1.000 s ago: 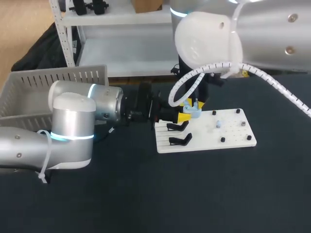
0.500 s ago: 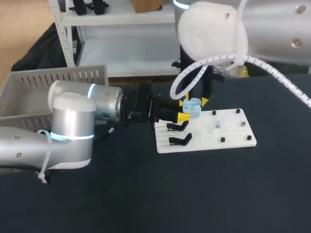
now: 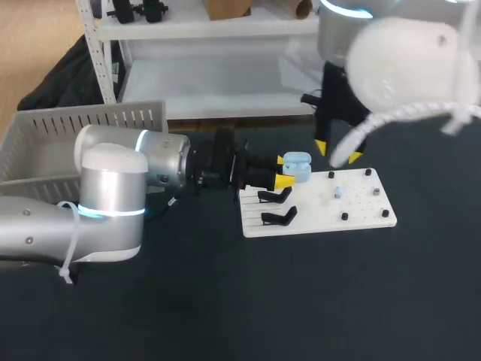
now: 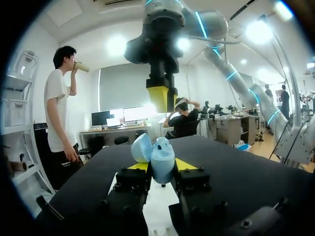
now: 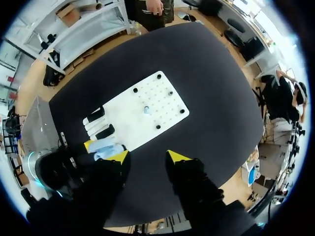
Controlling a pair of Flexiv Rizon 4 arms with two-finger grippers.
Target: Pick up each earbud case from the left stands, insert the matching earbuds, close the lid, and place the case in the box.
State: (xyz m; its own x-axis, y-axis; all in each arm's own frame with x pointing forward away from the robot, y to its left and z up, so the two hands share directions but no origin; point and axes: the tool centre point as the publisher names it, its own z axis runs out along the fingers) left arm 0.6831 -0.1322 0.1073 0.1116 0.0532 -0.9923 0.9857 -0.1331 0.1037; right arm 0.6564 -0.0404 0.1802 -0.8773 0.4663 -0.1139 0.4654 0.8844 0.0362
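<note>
The earbud case (image 4: pixel 156 157) stands upright with its lid tipped open sideways, clamped in the left gripper (image 4: pixel 161 165) over the white board's (image 3: pixel 316 218) corner. The right gripper (image 5: pixel 147 156) hangs high above, fingers spread, empty.

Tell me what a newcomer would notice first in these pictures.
The pale blue earbud case stands out, clamped between the yellow-tipped fingers of the left gripper, beside the black stands on the white board. The right gripper hangs high over the table, fingers open and empty.
</note>
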